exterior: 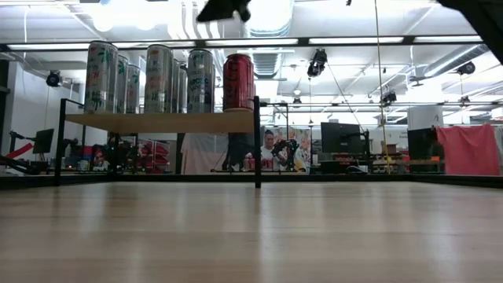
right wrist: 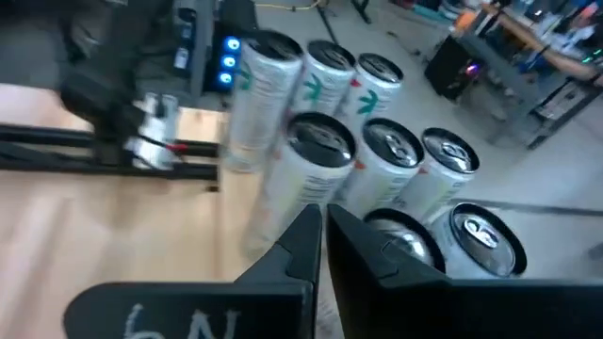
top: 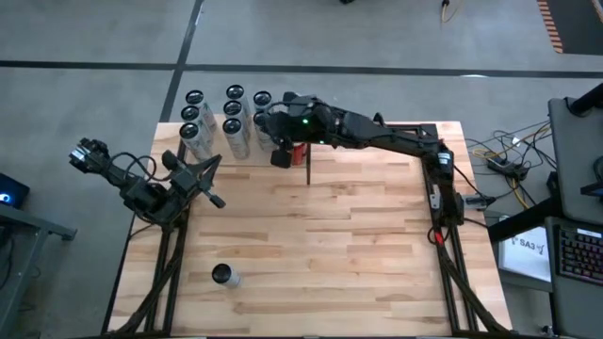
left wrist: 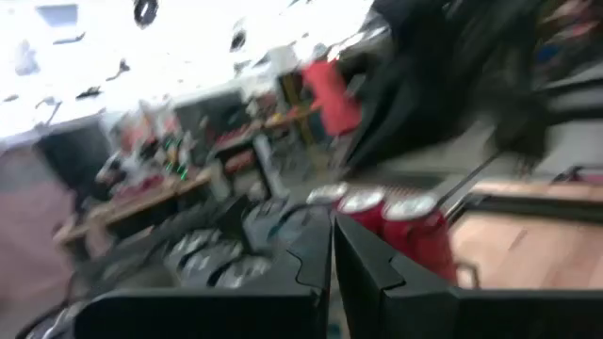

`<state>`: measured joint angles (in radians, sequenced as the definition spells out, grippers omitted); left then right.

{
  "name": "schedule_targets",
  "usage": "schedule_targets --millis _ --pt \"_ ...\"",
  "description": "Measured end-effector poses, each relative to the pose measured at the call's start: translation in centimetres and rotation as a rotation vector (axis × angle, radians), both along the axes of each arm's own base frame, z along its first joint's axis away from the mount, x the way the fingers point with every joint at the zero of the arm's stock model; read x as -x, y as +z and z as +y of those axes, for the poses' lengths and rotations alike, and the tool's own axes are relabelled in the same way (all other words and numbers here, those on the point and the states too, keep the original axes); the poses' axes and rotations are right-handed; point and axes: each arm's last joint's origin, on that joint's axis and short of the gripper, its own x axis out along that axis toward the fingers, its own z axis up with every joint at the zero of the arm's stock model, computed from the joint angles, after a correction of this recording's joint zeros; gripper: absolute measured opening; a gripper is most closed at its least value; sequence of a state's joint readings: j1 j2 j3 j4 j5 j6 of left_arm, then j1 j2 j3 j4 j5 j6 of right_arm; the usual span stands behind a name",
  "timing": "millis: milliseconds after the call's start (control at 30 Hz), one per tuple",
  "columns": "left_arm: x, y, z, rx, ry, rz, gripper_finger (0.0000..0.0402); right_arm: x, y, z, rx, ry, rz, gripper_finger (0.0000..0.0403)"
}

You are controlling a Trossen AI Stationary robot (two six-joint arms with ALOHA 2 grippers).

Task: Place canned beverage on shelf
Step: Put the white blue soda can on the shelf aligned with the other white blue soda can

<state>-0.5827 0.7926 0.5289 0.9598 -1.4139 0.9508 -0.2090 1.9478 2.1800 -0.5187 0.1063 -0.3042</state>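
Both claws closed, empty; right claw (top: 280, 155) above shelf (exterior: 161, 122) of cans.

Cans grouped on the shelf at the top of the overhead frame, one can alone at the lower left.

In the overhead view the shelf (top: 247, 151) sits at the upper left-centre edge of the tabletop (top: 339, 254), carrying a cluster of upright cans (top: 224, 122) in rows. A further can (top: 298, 151) stands at the cluster's right end, under the right gripper (top: 281, 155), whose arm reaches in from the frame's right. The left gripper (top: 215, 200) sits at centre left, below the shelf. A single can (top: 223, 275) stands apart at the lower left of the tabletop.
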Motion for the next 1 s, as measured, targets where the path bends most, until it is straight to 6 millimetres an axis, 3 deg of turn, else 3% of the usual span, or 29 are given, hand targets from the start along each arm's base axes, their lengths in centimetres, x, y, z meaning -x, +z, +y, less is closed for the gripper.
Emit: schedule_targets --millis 133,333,567,800,1000 --pt "-0.4 -0.8 -0.4 0.067 0.101 0.067 0.0001 1.6 2.1 2.1 -0.057 0.018 0.003 0.0012" --pt "-1.2 -1.7 -2.9 0.042 0.016 0.105 0.0001 4.4 4.6 5.2 -0.166 0.037 0.017 0.0012" --pt "-1.7 -0.8 -6.5 0.016 -0.14 0.101 0.0001 6.0 4.8 8.5 -0.247 0.072 0.098 0.0012" --pt "-1.4 -1.2 -9.8 -0.116 -0.597 -0.03 0.0001 6.4 4.2 12.4 -0.281 0.142 0.169 0.0012" --pt "-1.0 -2.5 -11.3 -0.169 -1.046 0.002 0.0001 7.1 4.2 15.9 -0.316 0.203 0.192 0.0012"
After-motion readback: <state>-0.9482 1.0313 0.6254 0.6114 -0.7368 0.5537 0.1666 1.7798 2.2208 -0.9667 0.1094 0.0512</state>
